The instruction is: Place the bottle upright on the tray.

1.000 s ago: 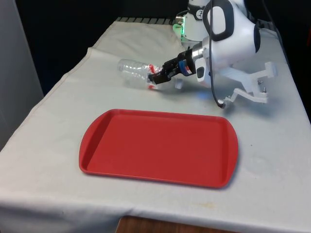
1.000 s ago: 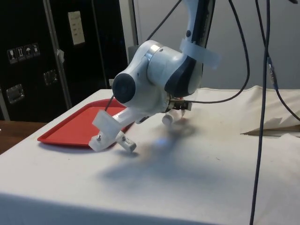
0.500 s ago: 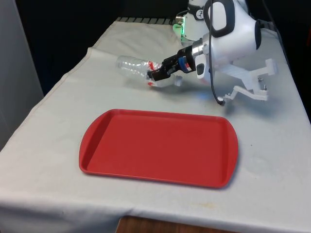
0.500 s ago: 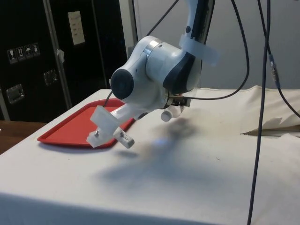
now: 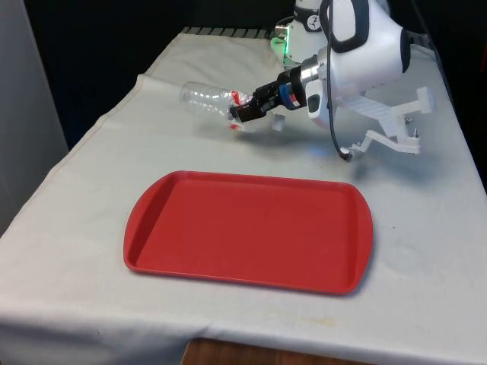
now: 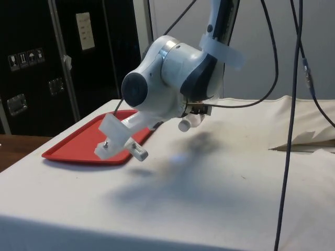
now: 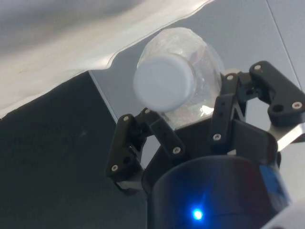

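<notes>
A clear plastic bottle [image 5: 204, 99] with a red label lies nearly level in the air, a little above the white cloth beyond the tray's far edge. My gripper [image 5: 242, 114] is shut on it near the label, with the base pointing to the front view's left. In the wrist view the bottle's white cap [image 7: 164, 83] faces the camera, and the body sits between the black fingers [image 7: 159, 131] of the gripper [image 7: 190, 112]. The side view shows the cap [image 6: 184, 124] poking out under the wrist. The red tray [image 5: 183, 228] lies bare, nearer the front edge.
The white cloth [image 5: 426, 228] covers the whole table and drops off at the front view's left edge. In the side view, the tray [image 6: 78, 144] is at the far left and a raised fold of cloth [image 6: 309, 138] lies at the right.
The gripper has lifted the bottle slightly higher off the cloth. The grip has stayed shut.
</notes>
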{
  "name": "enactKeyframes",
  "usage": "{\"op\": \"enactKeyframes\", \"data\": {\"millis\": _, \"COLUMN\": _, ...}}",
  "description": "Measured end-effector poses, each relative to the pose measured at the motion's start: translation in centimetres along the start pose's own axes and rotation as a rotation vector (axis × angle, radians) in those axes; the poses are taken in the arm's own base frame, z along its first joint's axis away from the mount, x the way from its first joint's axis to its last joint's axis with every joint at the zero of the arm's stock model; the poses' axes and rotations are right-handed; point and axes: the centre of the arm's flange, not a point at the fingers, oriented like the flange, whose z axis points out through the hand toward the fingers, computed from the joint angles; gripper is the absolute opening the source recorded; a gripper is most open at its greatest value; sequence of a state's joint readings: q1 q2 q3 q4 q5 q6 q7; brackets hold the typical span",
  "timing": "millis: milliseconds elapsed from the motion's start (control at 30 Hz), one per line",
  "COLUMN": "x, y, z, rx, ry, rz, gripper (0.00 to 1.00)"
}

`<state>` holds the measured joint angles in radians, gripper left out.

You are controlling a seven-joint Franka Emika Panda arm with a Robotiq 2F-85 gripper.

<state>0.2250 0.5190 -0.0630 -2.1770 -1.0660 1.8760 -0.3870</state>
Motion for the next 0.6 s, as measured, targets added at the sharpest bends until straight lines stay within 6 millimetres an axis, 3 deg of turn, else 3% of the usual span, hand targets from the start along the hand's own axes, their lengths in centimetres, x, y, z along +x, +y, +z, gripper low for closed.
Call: {"op": "enactKeyframes", "data": {"millis": 600, "x": -1.6, "y": 0.5, "z": -0.9, "rx": -0.003, "ry": 0.005, "rz": 0.017, "gripper": 0.33}}
